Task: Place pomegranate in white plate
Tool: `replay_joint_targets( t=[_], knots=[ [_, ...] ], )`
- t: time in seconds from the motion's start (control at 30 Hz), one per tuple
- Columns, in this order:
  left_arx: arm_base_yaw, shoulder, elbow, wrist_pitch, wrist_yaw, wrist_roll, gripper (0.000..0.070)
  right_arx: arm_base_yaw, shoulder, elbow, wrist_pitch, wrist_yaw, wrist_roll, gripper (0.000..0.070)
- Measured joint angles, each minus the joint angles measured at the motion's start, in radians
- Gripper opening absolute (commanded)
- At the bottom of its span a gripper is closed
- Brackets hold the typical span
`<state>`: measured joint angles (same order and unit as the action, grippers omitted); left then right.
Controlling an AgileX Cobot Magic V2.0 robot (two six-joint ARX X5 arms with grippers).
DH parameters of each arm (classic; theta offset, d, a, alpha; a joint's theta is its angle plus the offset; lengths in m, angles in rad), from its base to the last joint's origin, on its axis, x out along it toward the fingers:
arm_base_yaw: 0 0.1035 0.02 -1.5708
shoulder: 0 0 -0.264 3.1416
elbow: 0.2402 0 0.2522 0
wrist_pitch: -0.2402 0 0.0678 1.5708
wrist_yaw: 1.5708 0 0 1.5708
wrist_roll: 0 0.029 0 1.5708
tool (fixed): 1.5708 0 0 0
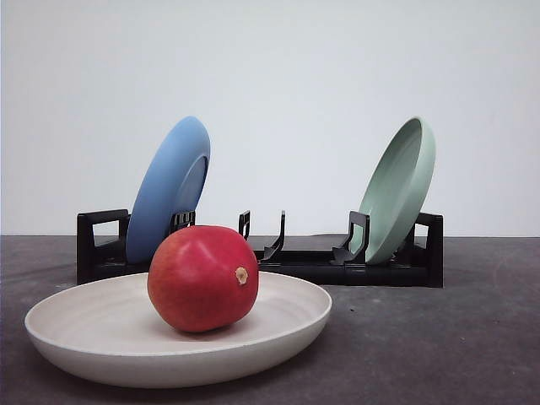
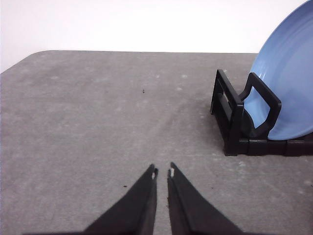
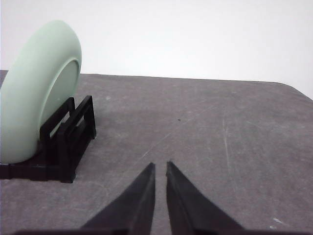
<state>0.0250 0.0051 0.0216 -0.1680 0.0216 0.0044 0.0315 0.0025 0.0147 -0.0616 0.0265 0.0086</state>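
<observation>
Already the pomegranate (image 1: 202, 278) sat in the white plate (image 1: 101, 350), both grippers (image 2: 162, 172) (image 3: 160, 165) nearly closed and empty, so only a knock might have rolled it out.

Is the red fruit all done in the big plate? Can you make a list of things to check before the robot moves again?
1. Round glossy red pomegranate is inside the wide shallow cream plate: ok.
2. Fruit sits on the plate's floor, away from the rim: ok.
3. Left gripper holds nothing, fingers nearly together over bare grey table: ok.
4. Right gripper holds nothing, fingers nearly together: ok.
5. Blue plate and pale green plate lean in the black rack, apart from the fruit: ok.
6. Whether the fruit might roll: cannot tell.
</observation>
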Motion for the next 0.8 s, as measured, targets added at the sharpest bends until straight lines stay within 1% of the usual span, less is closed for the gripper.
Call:
replay_joint_targets(
  t=[0.8],
  knots=[
    [0.0, 0.0, 0.0, 0.0, 0.0, 0.0, 0.0023, 0.0, 0.0, 0.0, 0.0, 0.0, 0.0, 0.0038]
  ],
)
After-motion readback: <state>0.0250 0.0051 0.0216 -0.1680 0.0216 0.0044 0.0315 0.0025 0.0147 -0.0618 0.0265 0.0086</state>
